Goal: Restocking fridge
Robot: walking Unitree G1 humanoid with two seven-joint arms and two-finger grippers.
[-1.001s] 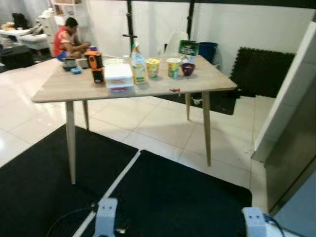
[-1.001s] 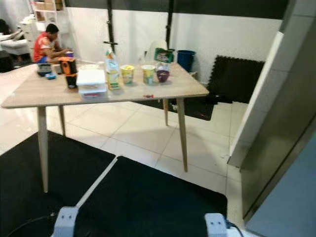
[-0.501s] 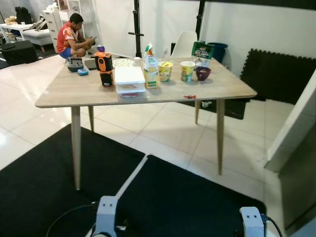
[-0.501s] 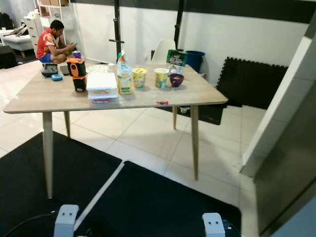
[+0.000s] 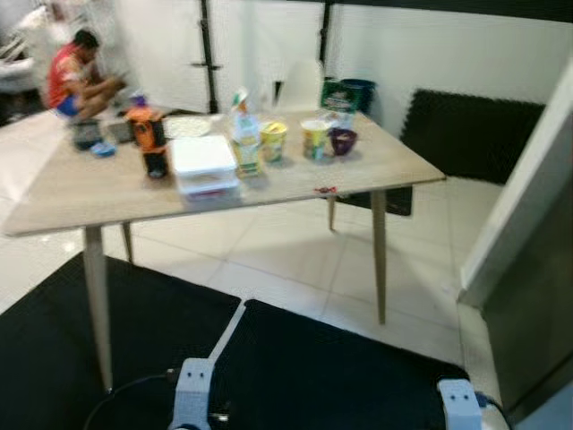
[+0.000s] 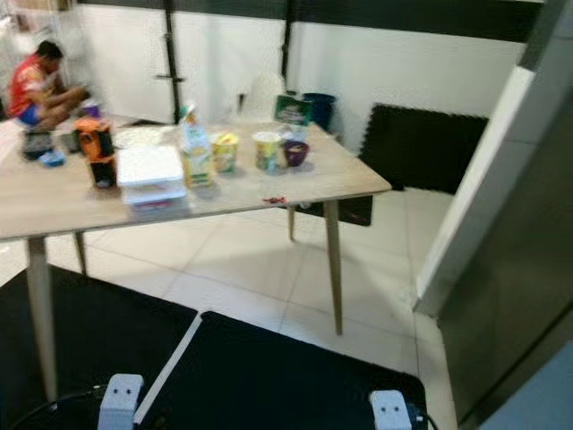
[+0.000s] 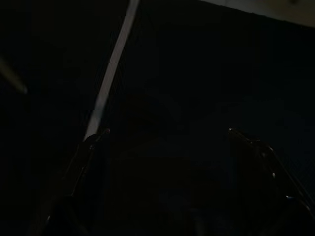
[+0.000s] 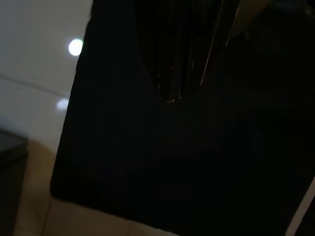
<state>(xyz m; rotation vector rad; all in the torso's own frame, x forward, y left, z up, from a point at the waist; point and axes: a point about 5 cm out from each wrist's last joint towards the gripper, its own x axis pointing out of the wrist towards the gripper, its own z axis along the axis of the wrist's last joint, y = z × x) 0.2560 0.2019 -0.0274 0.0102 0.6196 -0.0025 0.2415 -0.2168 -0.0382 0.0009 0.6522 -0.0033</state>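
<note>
A wooden table point(image 5: 116, 193) carries the groceries in a loose cluster toward its far side. A white lidded container point(image 5: 204, 164) sits near the middle, flat and closed. At its 3 o'clock, just beside it, a juice carton point(image 5: 244, 134) stands upright. Further along at 3 o'clock stand two yellow cups point(image 5: 273, 141) point(image 5: 315, 139), then a dark purple bowl point(image 5: 343, 141). A green packet point(image 5: 337, 94) stands at the bowl's 12 o'clock. An orange-and-black bottle point(image 5: 149, 141) stands upright at the container's 9 o'clock.

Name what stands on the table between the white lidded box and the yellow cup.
A tall drink carton stands between the white lidded box and the yellow cup on the table, seen in both eye views.
</note>
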